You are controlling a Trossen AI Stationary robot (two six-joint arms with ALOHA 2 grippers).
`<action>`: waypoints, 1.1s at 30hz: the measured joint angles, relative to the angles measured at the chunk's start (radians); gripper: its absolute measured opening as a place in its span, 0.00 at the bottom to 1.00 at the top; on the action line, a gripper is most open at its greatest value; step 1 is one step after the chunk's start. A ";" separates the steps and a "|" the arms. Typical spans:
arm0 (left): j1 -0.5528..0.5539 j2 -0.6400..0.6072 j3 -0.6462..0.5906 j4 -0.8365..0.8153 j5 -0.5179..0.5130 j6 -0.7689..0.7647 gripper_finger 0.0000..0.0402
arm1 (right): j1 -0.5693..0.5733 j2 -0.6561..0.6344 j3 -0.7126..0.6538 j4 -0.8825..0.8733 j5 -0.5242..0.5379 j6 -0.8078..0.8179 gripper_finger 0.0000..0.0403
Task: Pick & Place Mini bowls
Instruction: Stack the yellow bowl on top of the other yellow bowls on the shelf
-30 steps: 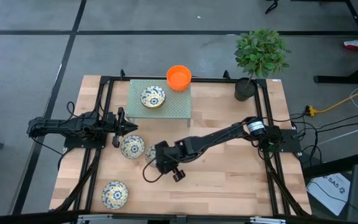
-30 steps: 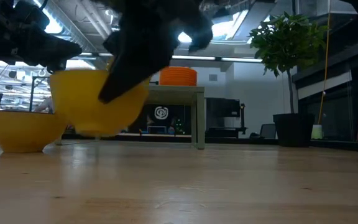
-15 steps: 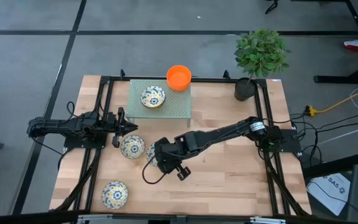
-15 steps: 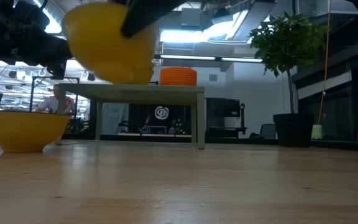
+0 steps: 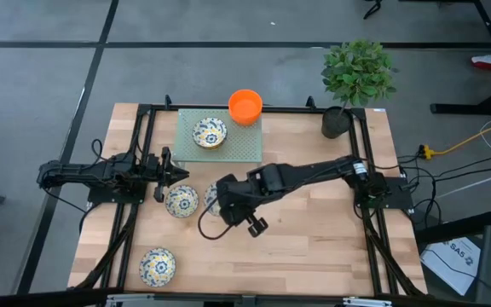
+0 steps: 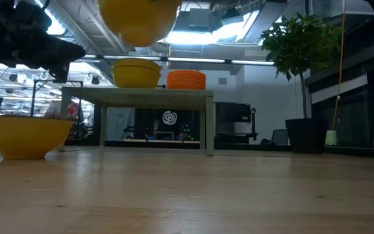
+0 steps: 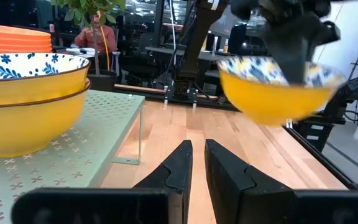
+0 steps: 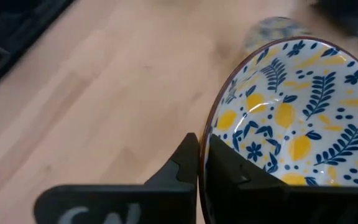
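My right gripper [image 5: 219, 199] is shut on a mini bowl [image 8: 291, 118], white inside with blue leaves and yellow lemons, yellow outside [image 6: 140, 19], high above the table's middle. A like bowl [image 5: 181, 201] rests on its base on the table just left of it, and another [image 5: 157, 265] sits near the front left. On the green stand [image 5: 237, 147] rest stacked patterned bowls [image 5: 210, 133] and a stack of orange bowls [image 5: 245, 106]. My left gripper [image 7: 197, 163] waits at the table's left, level, fingers almost together, holding nothing. My right gripper pinches the patterned bowl's rim [image 8: 211, 134], one finger inside the bowl and one outside its wall. The fingers slant down from the table's right side. The bowl hangs lifted clear of the table, tilted a little, mouth up.
A dark plant pot [image 5: 335, 122] with a green plant stands at the far right corner. Black frame rails run along the table's left and right sides. Bare wood lies at the table's front right.
My right gripper has risen with the patterned bowl, still shut on its rim. The bowl has gone from just above the table to well above the height of the stand's top, clear of the bowl beside it.
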 joint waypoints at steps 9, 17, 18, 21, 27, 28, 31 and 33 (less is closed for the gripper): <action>0.000 0.000 0.000 0.001 0.000 0.000 0.09 | -0.057 -0.039 0.002 0.060 0.092 -0.070 0.04; 0.000 0.000 0.000 0.000 0.000 0.000 0.09 | -0.146 -0.045 0.002 0.146 0.117 -0.172 0.06; 0.000 0.000 0.000 0.000 0.000 0.000 0.09 | -0.159 -0.045 0.002 0.154 0.118 -0.184 0.05; 0.000 0.000 0.000 0.000 0.000 0.000 0.09 | -0.201 -0.045 0.002 0.188 0.118 -0.215 0.04; 0.000 0.000 0.000 0.000 0.000 0.000 0.09 | -0.285 -0.045 0.002 0.301 0.118 -0.275 0.05; 0.000 0.000 0.000 0.000 0.000 0.000 0.09 | -0.300 -0.045 0.002 0.316 0.118 -0.281 0.05; 0.000 0.000 0.000 0.000 0.000 0.000 0.09 | -0.343 -0.045 0.002 0.333 0.088 -0.284 0.04; 0.000 0.000 0.000 0.000 0.000 0.000 0.09 | -0.372 -0.045 0.002 0.332 0.037 -0.265 0.04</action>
